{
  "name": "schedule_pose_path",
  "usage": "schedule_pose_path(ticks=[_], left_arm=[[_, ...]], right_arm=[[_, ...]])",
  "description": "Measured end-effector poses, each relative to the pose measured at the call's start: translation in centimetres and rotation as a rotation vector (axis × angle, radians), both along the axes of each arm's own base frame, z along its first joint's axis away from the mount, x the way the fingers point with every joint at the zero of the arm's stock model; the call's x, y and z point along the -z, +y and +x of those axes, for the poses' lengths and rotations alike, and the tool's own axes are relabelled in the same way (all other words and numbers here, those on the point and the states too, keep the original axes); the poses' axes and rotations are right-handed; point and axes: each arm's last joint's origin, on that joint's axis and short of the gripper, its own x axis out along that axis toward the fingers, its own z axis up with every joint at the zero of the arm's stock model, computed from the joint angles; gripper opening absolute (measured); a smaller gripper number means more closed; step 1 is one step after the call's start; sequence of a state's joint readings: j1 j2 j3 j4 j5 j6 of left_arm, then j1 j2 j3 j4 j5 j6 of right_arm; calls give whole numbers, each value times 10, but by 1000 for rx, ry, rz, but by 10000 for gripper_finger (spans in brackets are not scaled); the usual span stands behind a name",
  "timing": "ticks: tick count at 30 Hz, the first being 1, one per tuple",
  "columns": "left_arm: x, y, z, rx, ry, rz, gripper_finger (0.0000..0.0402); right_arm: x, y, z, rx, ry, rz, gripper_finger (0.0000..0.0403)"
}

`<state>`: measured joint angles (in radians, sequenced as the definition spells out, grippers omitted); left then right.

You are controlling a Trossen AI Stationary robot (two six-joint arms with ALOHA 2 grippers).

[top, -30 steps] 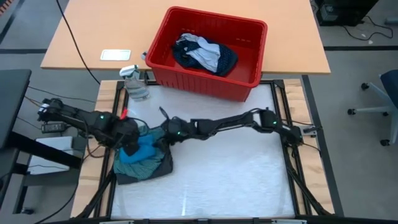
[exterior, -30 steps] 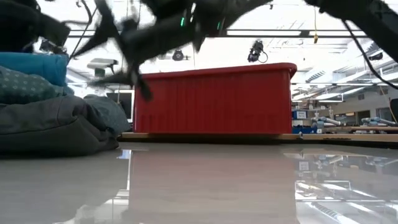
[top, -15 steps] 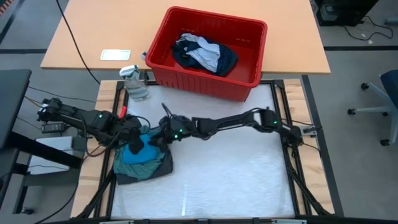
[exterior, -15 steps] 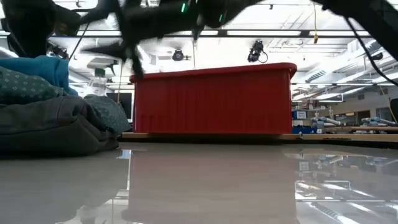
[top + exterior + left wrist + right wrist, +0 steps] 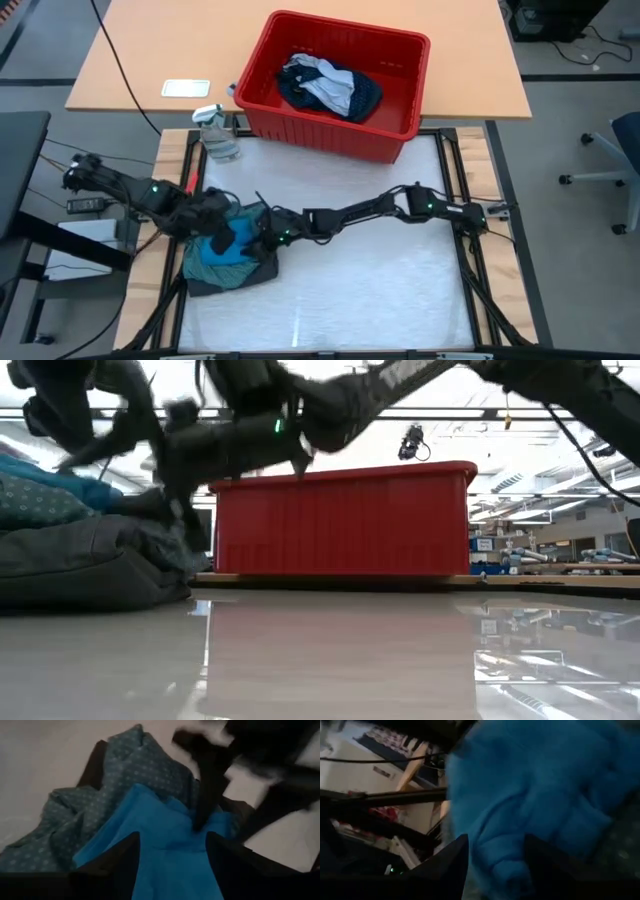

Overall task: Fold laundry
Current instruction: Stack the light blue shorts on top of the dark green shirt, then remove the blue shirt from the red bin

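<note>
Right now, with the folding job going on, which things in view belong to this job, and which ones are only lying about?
Part of the job:
- bright blue piece
- teal-green shirt
- dark grey piece
- navy and whitish clothes in the bin
- red bin
- left gripper and right gripper, both over the pile

Only lying about:
- spray bottle
- white card
</note>
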<state>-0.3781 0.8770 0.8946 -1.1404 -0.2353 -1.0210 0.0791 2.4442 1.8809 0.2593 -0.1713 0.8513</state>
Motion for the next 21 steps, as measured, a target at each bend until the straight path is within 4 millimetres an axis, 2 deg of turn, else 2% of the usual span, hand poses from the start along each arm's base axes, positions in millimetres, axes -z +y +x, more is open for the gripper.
schedule_pose_path(ticks=[4, 9, 13, 16, 19, 21], left_arm=[[0, -5, 1, 49, -49, 65, 217], [-4, 4, 6, 101, -103, 160, 203], [-7, 15, 13, 116, -132, 215, 199], [-10, 26, 20, 128, -173, 235, 199], [-15, 39, 28, 119, -228, 241, 198], [-18, 48, 31, 107, -266, 259, 198]], right_arm=[[-53, -11, -17, 14, 43, -89, 196], [-110, -41, -49, 60, 133, -225, 196], [-161, -72, -81, 91, 119, -294, 196], [-181, -100, -104, 147, 175, -298, 196], [-186, -124, -130, 180, 324, -258, 196], [-184, -133, -148, 178, 457, -246, 196]])
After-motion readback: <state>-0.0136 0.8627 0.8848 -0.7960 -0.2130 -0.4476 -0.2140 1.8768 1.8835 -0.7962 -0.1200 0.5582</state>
